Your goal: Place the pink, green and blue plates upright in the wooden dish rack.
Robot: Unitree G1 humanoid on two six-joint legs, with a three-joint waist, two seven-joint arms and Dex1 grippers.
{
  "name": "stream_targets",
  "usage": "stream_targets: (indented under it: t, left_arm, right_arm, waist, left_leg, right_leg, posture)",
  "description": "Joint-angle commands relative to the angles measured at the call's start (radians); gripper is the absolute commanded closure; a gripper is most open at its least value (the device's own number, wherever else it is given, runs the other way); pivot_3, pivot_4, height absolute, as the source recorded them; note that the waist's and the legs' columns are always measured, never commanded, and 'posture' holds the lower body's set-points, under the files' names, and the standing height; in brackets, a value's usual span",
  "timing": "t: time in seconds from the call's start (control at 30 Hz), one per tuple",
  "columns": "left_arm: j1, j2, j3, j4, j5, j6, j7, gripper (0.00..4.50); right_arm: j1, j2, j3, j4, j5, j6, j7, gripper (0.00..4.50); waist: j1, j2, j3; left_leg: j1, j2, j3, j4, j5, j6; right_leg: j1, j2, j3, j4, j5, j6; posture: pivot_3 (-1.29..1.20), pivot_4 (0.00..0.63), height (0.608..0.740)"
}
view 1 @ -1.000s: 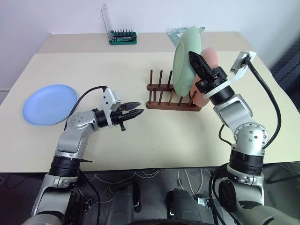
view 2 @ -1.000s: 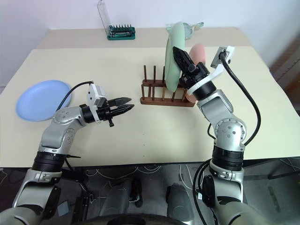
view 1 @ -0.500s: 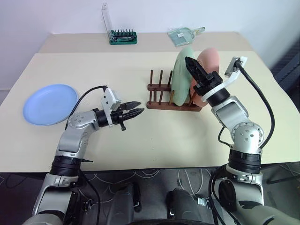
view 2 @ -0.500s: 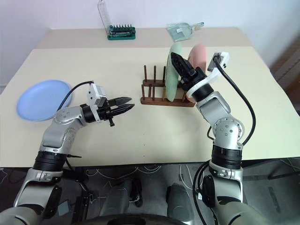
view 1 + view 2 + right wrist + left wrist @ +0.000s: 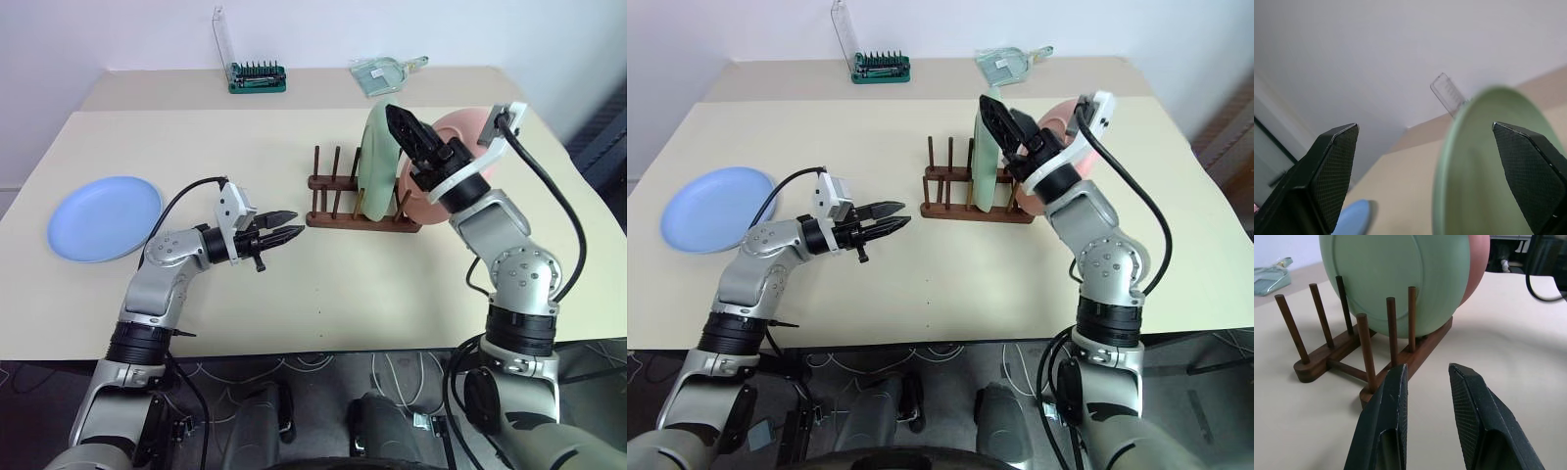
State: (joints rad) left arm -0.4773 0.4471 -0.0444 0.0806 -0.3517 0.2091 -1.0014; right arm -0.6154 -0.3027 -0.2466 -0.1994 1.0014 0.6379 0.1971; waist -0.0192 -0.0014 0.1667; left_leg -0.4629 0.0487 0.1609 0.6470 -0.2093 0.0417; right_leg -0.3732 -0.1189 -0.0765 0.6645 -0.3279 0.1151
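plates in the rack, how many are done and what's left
Done: the pink plate and the green plate stand upright in the wooden dish rack. In hand: nothing; the right gripper is open at the green plate's rim. Left: the blue plate lies flat on the table.

The left arm reaches in from 7 o'clock, forearm low and near level, the wrist turned so the left gripper point(image 5: 282, 231) points toward 3 o'clock. Its two black fingers point(image 5: 1385, 421) stand a little apart with nothing between them — a narrow gap, tips slightly converging.

The right arm rises from 5 o'clock, elbow bent, forearm climbing toward 11 o'clock. Its wrist is rolled and tipped upward, and the right gripper point(image 5: 405, 132) points up and to the left. Its fingers point(image 5: 1327, 176) are spread wide — one at each side of the wrist view, gripping nothing.
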Motion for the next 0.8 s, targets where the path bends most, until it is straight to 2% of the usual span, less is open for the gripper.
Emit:
stream_targets:
  t: [0.03, 0.23, 0.33, 0.5, 0.63, 0.8]
  left_arm:
    - [-0.014, 0.009, 0.034, -0.022, -0.019, -0.008, 0.010, 3.16]
    - [0.000, 0.035, 0.100, -0.036, -0.027, 0.004, 0.074, 3.16]
    - [-0.018, 0.045, 0.183, -0.016, -0.014, 0.022, 0.200, 2.32]
    - [-0.037, 0.085, 0.341, -0.017, -0.041, 0.089, 0.370, 0.02]
    - [-0.034, 0.160, 0.439, 0.023, 0.012, 0.123, 0.528, 0.02]
    - [-0.100, 0.222, 0.597, 0.179, 0.087, 0.262, 0.891, 0.02]
  right_arm:
    - [-0.046, -0.073, 0.057, -0.080, -0.098, -0.024, 0.078, 0.05]
    - [-0.055, -0.189, 0.195, -0.100, -0.320, -0.092, 0.203, 0.05]
    - [-0.066, -0.203, 0.238, -0.110, -0.392, -0.126, 0.248, 0.00]
    - [-0.080, -0.213, 0.277, -0.120, -0.475, -0.163, 0.309, 0.00]
    - [-0.093, -0.227, 0.307, -0.122, -0.520, -0.172, 0.364, 0.00]
    - [-0.089, -0.189, 0.348, -0.094, -0.560, -0.197, 0.402, 0.00]
  waist:
    - [0.000, 0.000, 0.000]
    - [-0.001, 0.000, 0.000]
    - [-0.001, 0.000, 0.000]
    - [-0.001, -0.001, 0.001]
    - [-0.001, -0.002, 0.001]
    - [0.000, -0.005, 0.003]
  left_leg:
    - [0.000, 0.000, 0.000, 0.000, 0.000, 0.000]
    - [0.000, 0.000, 0.000, 0.000, 0.000, 0.000]
    - [0.000, 0.000, 0.000, 0.000, 0.000, 0.000]
    - [0.000, 0.000, 0.000, 0.000, 0.000, 0.000]
    - [0.000, 0.000, 0.000, 0.000, 0.000, 0.000]
    - [0.000, 0.000, 0.000, 0.000, 0.000, -0.001]
  right_leg:
    - [0.000, 0.000, 0.000, 0.000, 0.000, 0.000]
    - [0.000, 0.000, 0.000, 0.000, 0.000, 0.000]
    - [0.000, 0.000, 0.000, 0.000, 0.000, 0.000]
    - [0.000, 0.000, 0.000, 0.000, 0.000, 0.000]
    - [0.000, 0.000, 0.000, 0.000, 0.000, 0.000]
    - [0.000, 0.000, 0.000, 0.000, 0.000, 0.000]
  posture:
    - [0.00, 0.150, 0.732]
    - [0.00, 0.150, 0.732]
    - [0.00, 0.150, 0.732]
    - [0.00, 0.150, 0.732]
    - [0.00, 0.150, 0.732]
    - [0.00, 0.150, 0.732]
